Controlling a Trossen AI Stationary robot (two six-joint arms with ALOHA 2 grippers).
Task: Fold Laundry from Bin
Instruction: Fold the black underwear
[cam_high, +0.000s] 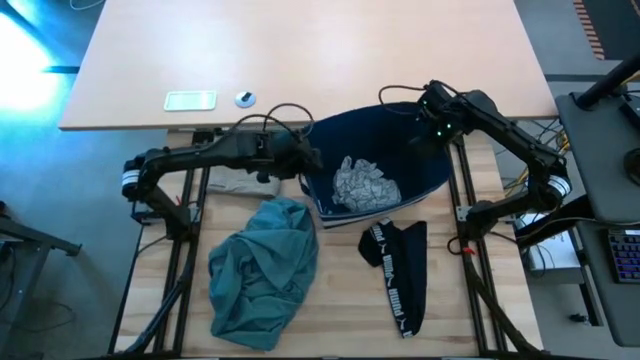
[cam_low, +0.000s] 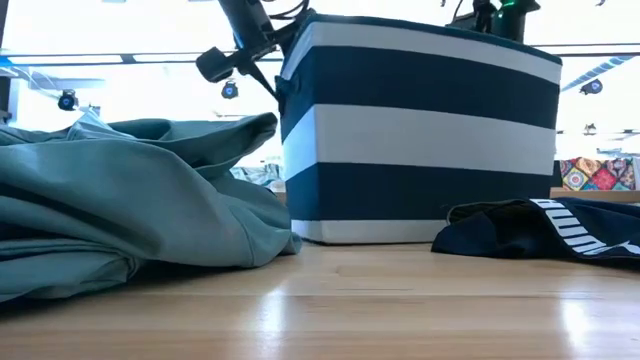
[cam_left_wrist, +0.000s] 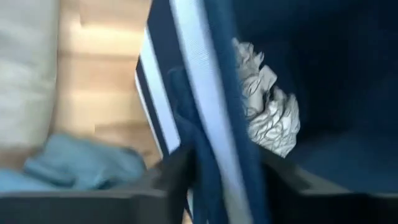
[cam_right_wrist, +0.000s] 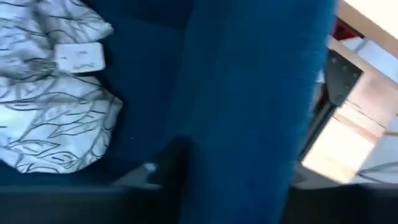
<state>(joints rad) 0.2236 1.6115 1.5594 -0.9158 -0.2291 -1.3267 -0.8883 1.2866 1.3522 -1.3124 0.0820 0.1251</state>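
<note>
Left wrist view shows the left gripper (cam_left_wrist: 217, 174) with its two fingers astride the bin (cam_left_wrist: 205, 93) wall, pinching the striped rim. Right wrist view shows the right gripper (cam_right_wrist: 233, 177) clamped likewise on the opposite blue wall. Just past both grips, inside the bin, lies a crumpled grey-white patterned cloth (cam_high: 364, 184) bearing a small white tag (cam_right_wrist: 79, 58), its print unreadable. Outside, beside the left fingers, a beige garment (cam_left_wrist: 28, 74) is cut off. Farther out lie the teal garment (cam_high: 264, 272) and the navy garment (cam_high: 396, 256), its white lettering too small to read surely.
</note>
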